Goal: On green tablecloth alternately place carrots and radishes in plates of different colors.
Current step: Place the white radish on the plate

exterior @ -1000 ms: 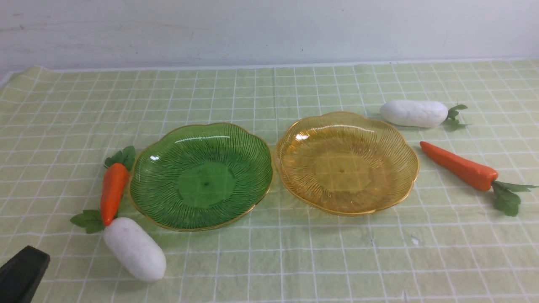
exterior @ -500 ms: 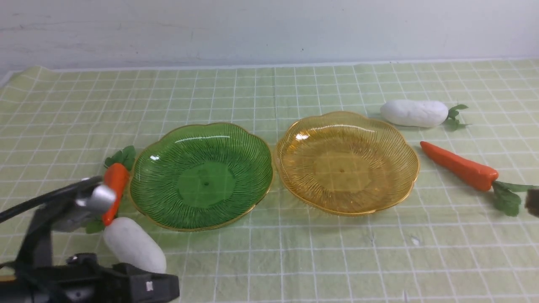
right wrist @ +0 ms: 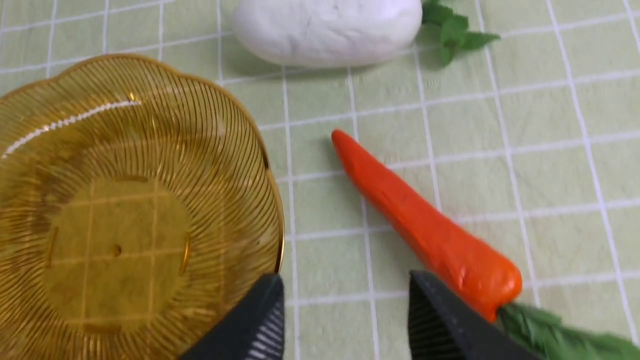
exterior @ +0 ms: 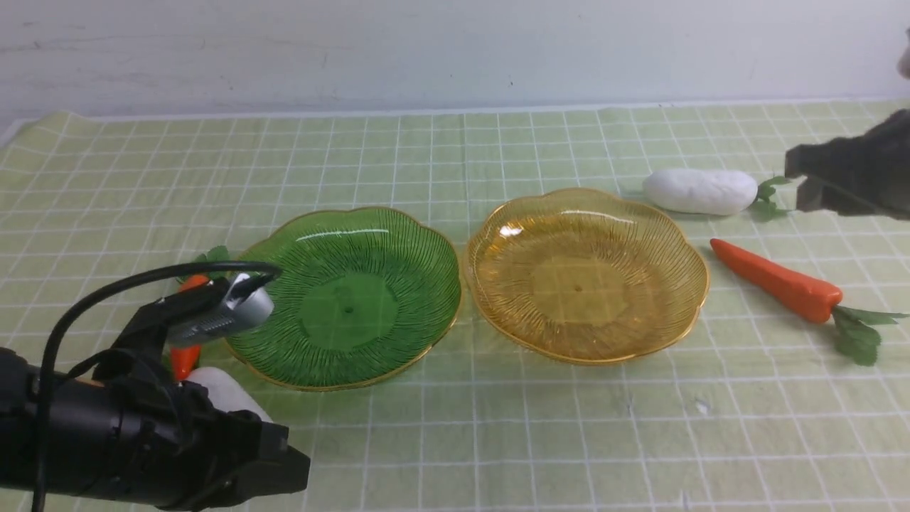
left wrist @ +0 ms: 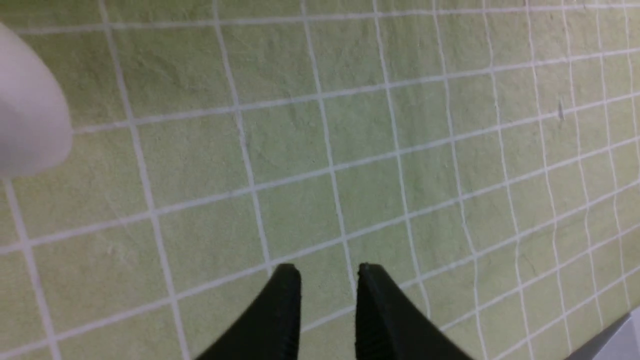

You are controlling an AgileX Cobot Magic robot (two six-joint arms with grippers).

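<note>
Since the earlier frames, the left arm (exterior: 128, 434) has advanced from the near-left corner. It now hides much of the left carrot (exterior: 183, 359) and left radish (exterior: 231, 400). The right arm (exterior: 853, 174) has entered at the far right edge. I observe no shift in the plates or vegetables.

Left claw (left wrist: 330, 272): fingers parted by a narrow gap, nothing between them, over bare green tablecloth (exterior: 455, 156). A blurred white form sits at the edge of that wrist view.

Right claw (right wrist: 345, 280): spread wide and empty. It hangs over the cloth between the rim of the amber plate (right wrist: 150, 150) and the thick end of the right carrot (right wrist: 425, 230).

The green plate (exterior: 398, 249) and amber plate stand side by side at centre, rims nearly touching. The right radish (exterior: 700, 191) lies beyond the right carrot, just off the amber rim. The left carrot and left radish lie against the green plate's left edge. All four vegetables are on the cloth, outside the plates.
</note>
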